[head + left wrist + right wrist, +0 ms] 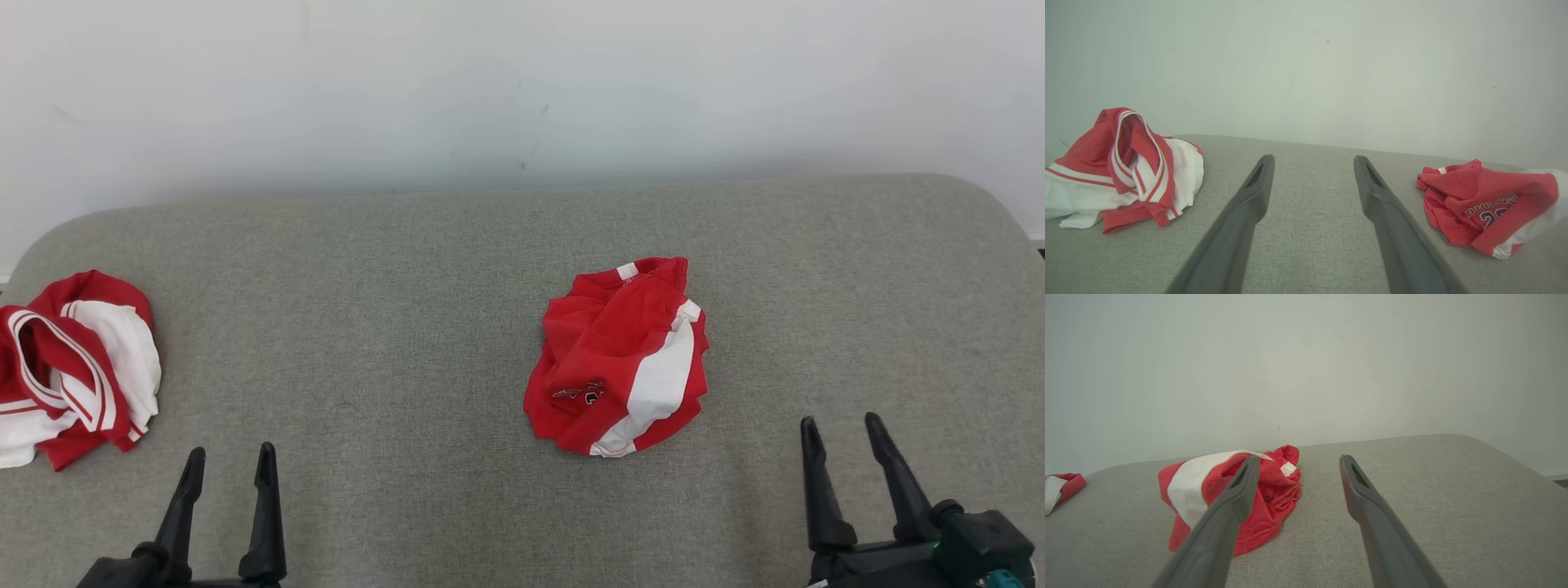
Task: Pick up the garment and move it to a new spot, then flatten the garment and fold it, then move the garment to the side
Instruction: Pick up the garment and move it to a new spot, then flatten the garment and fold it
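As you look down, left fingers [263, 472]: spread wide, empty.
Right fingers [814, 457]: spread wide, empty.
Shorts [618, 359]: crumpled, ahead between both pairs, nearer your right, untouched.

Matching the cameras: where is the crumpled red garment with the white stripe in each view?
Head view: red garment right of centre.
Left wrist view: red garment at far right.
Right wrist view: red garment left of centre.
Shared landmark: second garment, red-and-white, to its left in every view.

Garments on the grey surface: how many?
2. One crumpled red-and-white garment lies right of centre on the grey surface; a second red-and-white pile sits at its left edge. More could be bundled inside either.
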`<state>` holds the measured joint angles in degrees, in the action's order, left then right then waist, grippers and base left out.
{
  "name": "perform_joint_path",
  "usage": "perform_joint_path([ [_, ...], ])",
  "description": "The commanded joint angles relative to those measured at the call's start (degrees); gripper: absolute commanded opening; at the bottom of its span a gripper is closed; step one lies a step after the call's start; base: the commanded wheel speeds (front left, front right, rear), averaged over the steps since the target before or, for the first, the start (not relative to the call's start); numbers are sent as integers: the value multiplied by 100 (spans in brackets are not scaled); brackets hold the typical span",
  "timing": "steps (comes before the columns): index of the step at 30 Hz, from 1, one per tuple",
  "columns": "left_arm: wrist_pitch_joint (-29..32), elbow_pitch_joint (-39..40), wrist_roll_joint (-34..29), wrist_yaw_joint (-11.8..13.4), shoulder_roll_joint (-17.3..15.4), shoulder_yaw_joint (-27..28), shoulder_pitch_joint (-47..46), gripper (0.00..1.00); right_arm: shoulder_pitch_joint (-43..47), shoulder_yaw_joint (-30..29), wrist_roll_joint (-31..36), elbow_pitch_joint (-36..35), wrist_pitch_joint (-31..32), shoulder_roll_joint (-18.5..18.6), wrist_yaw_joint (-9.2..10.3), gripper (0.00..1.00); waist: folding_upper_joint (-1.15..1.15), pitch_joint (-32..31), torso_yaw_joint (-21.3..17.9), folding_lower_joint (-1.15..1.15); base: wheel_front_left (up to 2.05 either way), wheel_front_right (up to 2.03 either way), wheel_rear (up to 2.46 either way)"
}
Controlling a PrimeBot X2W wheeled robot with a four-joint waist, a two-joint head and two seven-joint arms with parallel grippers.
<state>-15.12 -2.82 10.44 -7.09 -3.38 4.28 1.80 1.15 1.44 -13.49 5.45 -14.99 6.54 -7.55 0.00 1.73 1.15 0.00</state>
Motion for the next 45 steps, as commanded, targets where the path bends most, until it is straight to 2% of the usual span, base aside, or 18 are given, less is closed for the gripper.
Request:
perform_joint_path([
  [1,-5,-17,-12,-21,19,49,33,100,30,73,-29,48,-27,-4,13,100,0,-7,2,0,0,0,0],
  [13,-5,-79,-50,-28,45,137,-17,100,-7,299,-113,219,-28,21,13,100,0,-25,46,0,0,0,0],
  [35,-5,-150,0,-31,50,94,-19,100,9,292,-117,241,-28,15,13,100,0,5,86,0,0,0,0],
  [41,-5,-175,46,-30,50,-34,-153,100,-308,198,-169,324,-28,194,13,100,0,134,175,0,0,0,0],
  [45,-5,-205,102,-24,49,-150,-233,100,-718,268,-263,624,60,409,13,100,0,241,301,0,0,0,0],
])
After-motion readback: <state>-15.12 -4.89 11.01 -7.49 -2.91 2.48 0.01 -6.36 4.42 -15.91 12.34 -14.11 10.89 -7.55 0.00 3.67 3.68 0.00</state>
